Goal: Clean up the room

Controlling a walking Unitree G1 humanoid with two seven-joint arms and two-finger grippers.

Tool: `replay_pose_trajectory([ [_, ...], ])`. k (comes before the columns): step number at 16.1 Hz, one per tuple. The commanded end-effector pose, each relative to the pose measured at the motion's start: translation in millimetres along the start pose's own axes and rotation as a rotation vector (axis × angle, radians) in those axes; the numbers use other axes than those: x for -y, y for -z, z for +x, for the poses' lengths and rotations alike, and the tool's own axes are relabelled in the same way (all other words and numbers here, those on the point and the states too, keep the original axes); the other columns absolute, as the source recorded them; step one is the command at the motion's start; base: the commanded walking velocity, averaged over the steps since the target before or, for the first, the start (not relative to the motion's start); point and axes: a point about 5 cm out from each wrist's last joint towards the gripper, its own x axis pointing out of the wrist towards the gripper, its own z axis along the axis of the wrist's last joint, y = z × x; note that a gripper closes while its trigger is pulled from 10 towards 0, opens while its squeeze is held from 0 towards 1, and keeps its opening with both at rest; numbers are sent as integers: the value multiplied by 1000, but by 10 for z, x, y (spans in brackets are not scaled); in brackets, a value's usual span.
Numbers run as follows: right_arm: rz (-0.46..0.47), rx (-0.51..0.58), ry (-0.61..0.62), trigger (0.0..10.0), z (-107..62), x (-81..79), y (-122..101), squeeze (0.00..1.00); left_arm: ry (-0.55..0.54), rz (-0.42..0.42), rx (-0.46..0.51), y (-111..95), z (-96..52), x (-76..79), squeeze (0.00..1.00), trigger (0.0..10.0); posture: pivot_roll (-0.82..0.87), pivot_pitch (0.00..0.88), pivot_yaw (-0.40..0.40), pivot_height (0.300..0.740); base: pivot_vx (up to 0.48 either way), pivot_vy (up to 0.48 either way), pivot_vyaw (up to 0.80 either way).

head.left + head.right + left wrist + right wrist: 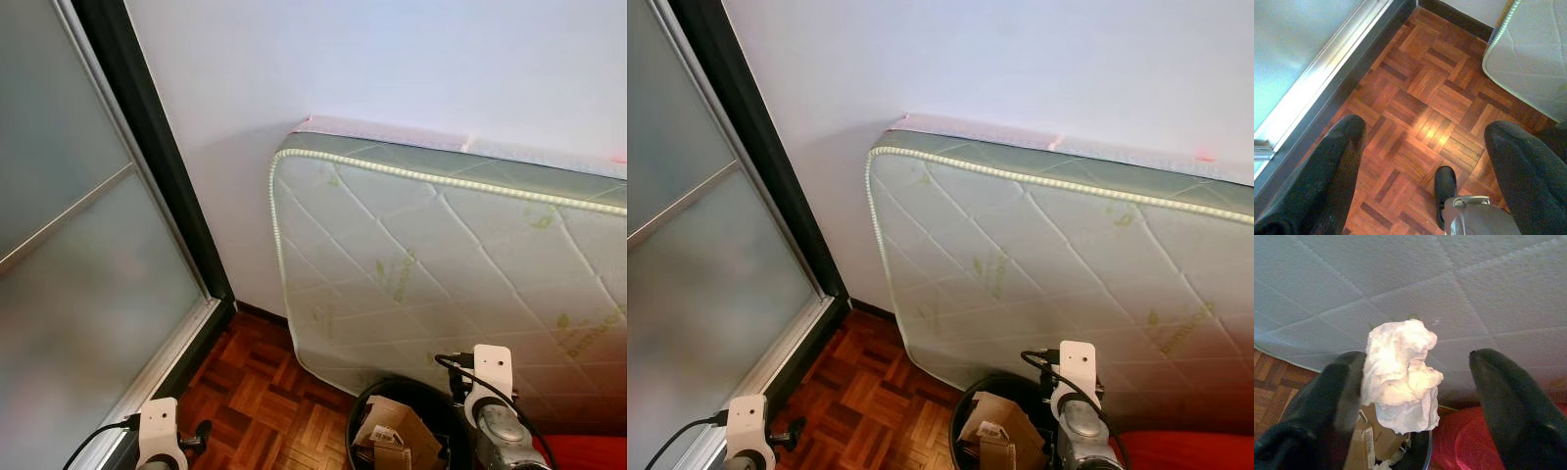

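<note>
Right claw [1415, 396], fingers apart, is poised above the black bin [367, 406], with a crumpled white tissue [1400, 374] against one finger [1322, 416] over the bin's cardboard scraps [397, 431]. Left claw [1425, 171], fingers apart, hangs over the parquet floor [1420, 98] at left. A quilted mattress [441, 274] leans on the far wall behind the bin.

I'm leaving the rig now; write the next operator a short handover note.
Right end effector: open over the black bin, crumpled white tissue clinging to one finger, not yet dropped.
Left end effector: open, empty, above the wood floor by the sliding door.
Bin sits against the leaning mattress, cardboard already inside.
Left: shake the tissue into the bin.
</note>
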Motion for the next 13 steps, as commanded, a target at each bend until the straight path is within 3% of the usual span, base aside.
replay_pose_trajectory([
  [1, 0, -37, 0, 10000, -20, -8, 85, 859, -10, -5, -21, 30, -12, -55, 0, 10000, 79, 43, 47, 740, 0, 0, 0],
  [4, -9, -72, -3, 10000, -32, -7, 143, 851, -9, -4, -21, 32, -13, -54, 0, 10000, 79, 44, 47, 740, 0, 0, 0],
  [6, 15, -86, -35, 10000, -40, -51, 168, 690, -8, -5, -21, 33, -13, -50, 0, 10000, 80, 44, 47, 740, 0, 0, 0],
  [7, 7, -84, -40, 10000, -39, -68, 161, 0, -8, -5, -20, 30, -12, -47, 0, 10000, 81, 43, 46, 740, 0, 0, 0],
  [9, 23, -84, -44, 10000, -36, -83, 150, 0, -8, -5, -20, 28, -10, -46, 0, 10000, 81, 42, 46, 740, 0, 0, 0],
  [11, 123, -101, -84, 10000, -34, -126, 149, 0, -7, -5, -19, 23, -8, -43, 0, 10000, 81, 41, 46, 740, 0, 0, 0],
  [12, 80, -92, -101, 10000, -32, -147, 133, 1000, -8, -5, -19, 21, -7, -44, 0, 10000, 82, 41, 45, 740, 0, 0, 0],
  [13, 47, -88, -91, 10000, -30, -143, 128, 1000, -8, -5, -18, 20, -7, -44, 0, 10000, 82, 41, 45, 740, 0, 0, 0],
])
